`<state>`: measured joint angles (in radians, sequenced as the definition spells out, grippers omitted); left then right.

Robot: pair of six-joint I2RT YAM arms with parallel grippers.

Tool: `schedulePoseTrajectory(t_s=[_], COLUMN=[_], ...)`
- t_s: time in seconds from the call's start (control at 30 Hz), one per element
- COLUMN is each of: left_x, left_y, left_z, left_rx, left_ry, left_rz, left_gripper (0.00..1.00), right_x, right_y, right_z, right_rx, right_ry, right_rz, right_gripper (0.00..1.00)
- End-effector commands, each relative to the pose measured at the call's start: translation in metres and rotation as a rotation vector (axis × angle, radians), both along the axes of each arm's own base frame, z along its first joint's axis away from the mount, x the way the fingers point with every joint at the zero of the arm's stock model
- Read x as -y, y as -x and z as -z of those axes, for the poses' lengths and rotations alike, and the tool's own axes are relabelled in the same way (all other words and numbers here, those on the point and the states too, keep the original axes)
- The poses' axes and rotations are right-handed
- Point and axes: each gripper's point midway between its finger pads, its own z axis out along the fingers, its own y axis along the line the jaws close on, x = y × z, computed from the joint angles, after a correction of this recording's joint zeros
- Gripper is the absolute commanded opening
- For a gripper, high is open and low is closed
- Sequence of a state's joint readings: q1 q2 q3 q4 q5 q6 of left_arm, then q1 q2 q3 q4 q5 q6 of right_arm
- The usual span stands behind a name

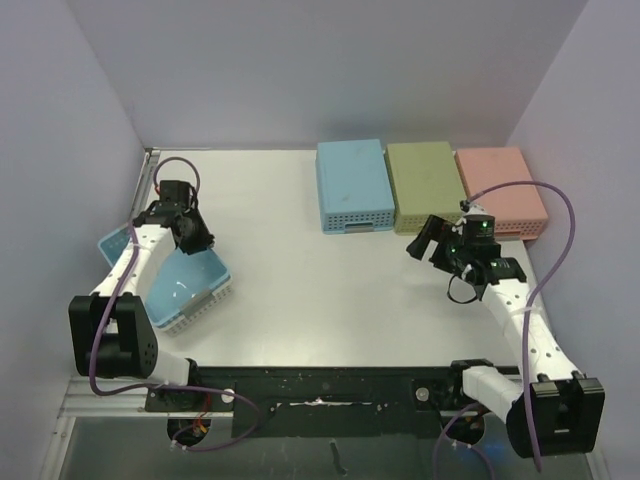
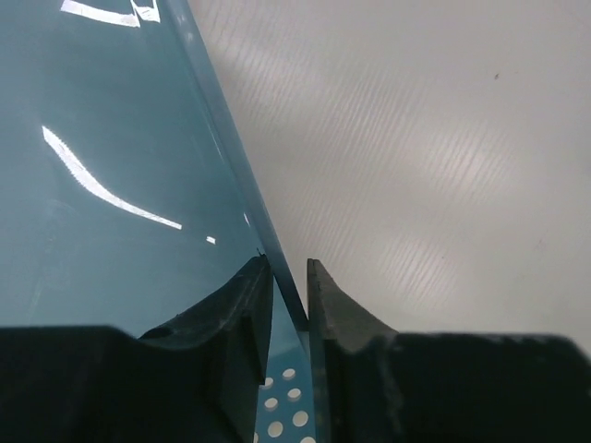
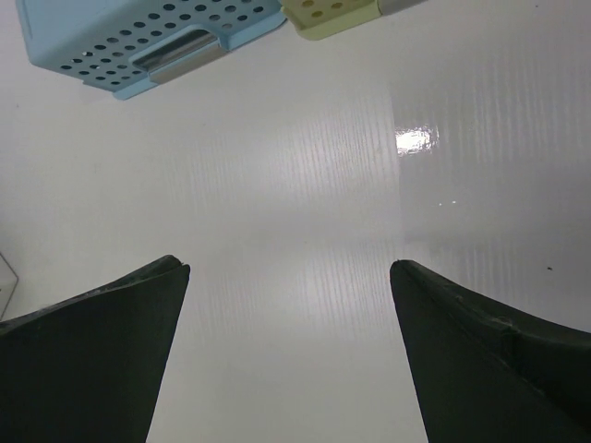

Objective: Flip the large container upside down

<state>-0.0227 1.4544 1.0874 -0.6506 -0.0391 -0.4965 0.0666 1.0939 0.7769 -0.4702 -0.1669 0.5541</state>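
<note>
The large light-blue container (image 1: pixel 190 285) is at the left of the table, tilted, its open side facing up and right and its perforated wall low. My left gripper (image 1: pixel 195 240) is shut on its upper rim. In the left wrist view the thin blue wall (image 2: pixel 111 185) runs between my two fingers, and the gripper (image 2: pixel 289 272) pinches its edge. My right gripper (image 1: pixel 425 240) is open and empty over bare table at the right, far from the container. It also shows in the right wrist view (image 3: pixel 289 268), with the jaws wide apart.
Three smaller baskets lie upside down in a row at the back right: blue (image 1: pixel 353 185), green (image 1: pixel 424 185) and pink (image 1: pixel 500 190). The blue one (image 3: pixel 138 37) and the green one (image 3: pixel 328 14) show ahead of my right gripper. Enclosure walls stand on the left, back and right.
</note>
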Motion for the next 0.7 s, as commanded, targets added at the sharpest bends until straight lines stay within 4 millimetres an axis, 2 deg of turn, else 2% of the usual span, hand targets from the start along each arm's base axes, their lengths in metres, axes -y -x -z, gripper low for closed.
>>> schedulePoseTrajectory(t_s=[0.0,0.03,0.1,0.13,0.17,0.2,0.23,0.27,0.37,0.43,0.5,0.67], left_x=[0.0,0.001,0.002,0.0,0.0,0.0,0.0,0.002,0.019,0.04,0.07,0.133], left_y=[-0.015,-0.015,-0.018,-0.02,-0.019,-0.02,-0.019,-0.019,-0.017,-0.014,-0.009,0.0], left_z=[-0.038,-0.051,-0.085,-0.108,-0.12,-0.143,-0.153,-0.173,-0.207,-0.22,-0.225,-0.223], left_rx=[0.103,0.122,0.183,0.226,0.243,0.284,0.294,0.332,0.392,0.411,0.423,0.418], left_ry=[-0.028,-0.045,-0.095,-0.137,-0.166,-0.193,-0.217,-0.232,-0.26,-0.266,-0.261,-0.191], left_rz=[0.013,0.021,0.04,0.047,0.052,0.051,0.051,0.052,0.093,0.144,0.214,0.36], left_gripper=[0.14,0.1,0.05,0.03,0.01,0.0,0.0,0.0,0.0,0.0,0.0,0.0], right_x=[0.012,0.014,0.016,0.016,0.016,0.015,0.015,0.015,0.018,0.02,0.021,0.027], right_y=[0.012,0.015,0.016,0.015,0.015,0.014,0.014,0.013,0.012,0.013,0.014,0.019], right_z=[-0.027,-0.03,-0.041,-0.048,-0.052,-0.056,-0.058,-0.059,-0.06,-0.062,-0.063,-0.07], right_rx=[0.054,0.055,0.073,0.087,0.098,0.108,0.112,0.114,0.122,0.128,0.129,0.132], right_ry=[0.033,0.039,0.042,0.04,0.037,0.032,0.028,0.025,0.027,0.03,0.033,0.06], right_rz=[0.057,0.063,0.077,0.08,0.082,0.083,0.086,0.088,0.117,0.123,0.127,0.152], right_gripper=[0.98,0.98,0.98,0.98,0.97,0.98,0.97,0.97,0.98,0.98,0.98,0.98])
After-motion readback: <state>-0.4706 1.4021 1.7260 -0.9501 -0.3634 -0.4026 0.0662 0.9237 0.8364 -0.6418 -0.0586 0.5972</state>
